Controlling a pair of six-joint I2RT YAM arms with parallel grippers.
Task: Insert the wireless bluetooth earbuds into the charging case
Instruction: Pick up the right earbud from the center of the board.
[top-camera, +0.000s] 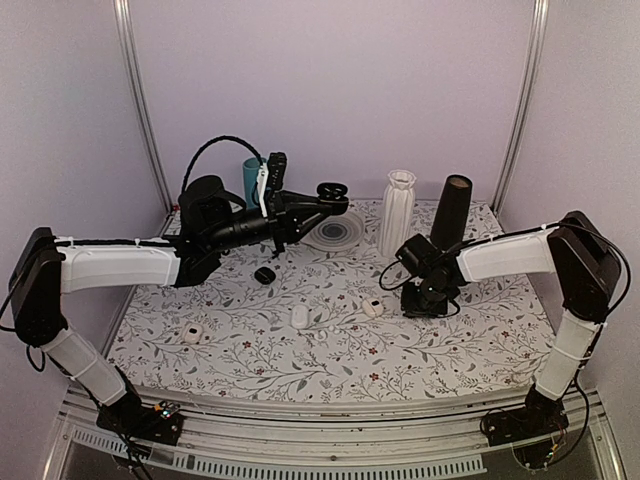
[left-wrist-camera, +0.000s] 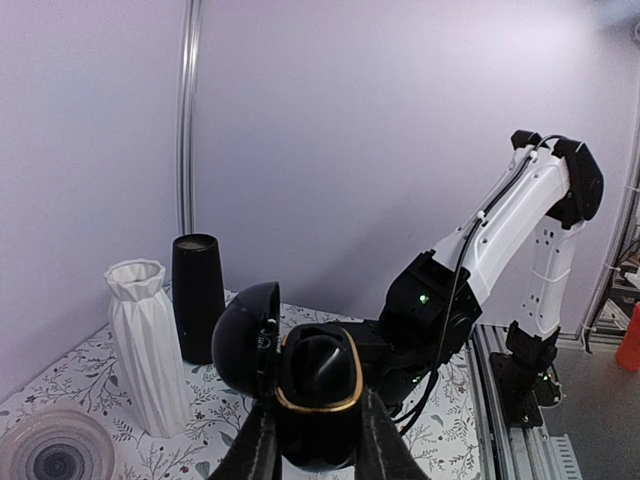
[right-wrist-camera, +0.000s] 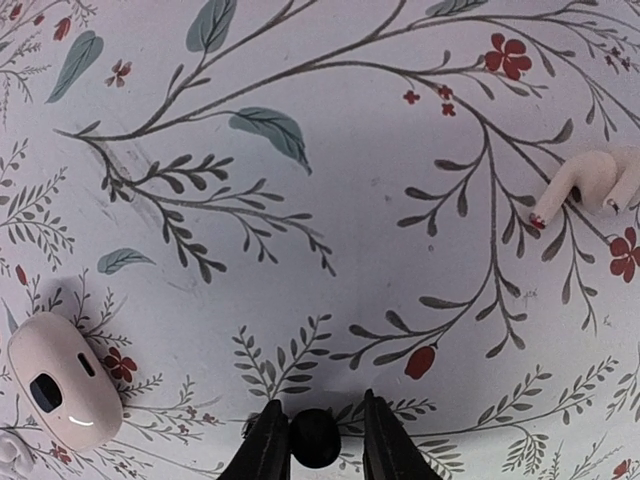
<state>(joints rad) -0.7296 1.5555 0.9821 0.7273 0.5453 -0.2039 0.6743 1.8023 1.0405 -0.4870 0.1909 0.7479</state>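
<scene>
My left gripper (left-wrist-camera: 318, 430) is shut on a glossy black charging case (left-wrist-camera: 318, 372) with a gold rim. It holds the case high above the table with the lid swung open to the left. The top view shows that case (top-camera: 333, 190) at the back centre. My right gripper (right-wrist-camera: 320, 415) is down at the floral tablecloth, its jaws slightly apart. A black earbud (right-wrist-camera: 314, 440) lies between them, against the left finger and clear of the right one. A white earbud (right-wrist-camera: 585, 183) lies further off. In the top view the right gripper (top-camera: 422, 303) hides the black bud.
A white pebble-like case (right-wrist-camera: 62, 390) lies near the right gripper. On the cloth are a small black case (top-camera: 265, 275) and white pieces (top-camera: 299, 316), (top-camera: 192, 333), (top-camera: 373, 308). At the back stand a white ribbed vase (top-camera: 398, 212), a black cylinder (top-camera: 451, 210), a plate (top-camera: 335, 232) and a teal cup (top-camera: 250, 180).
</scene>
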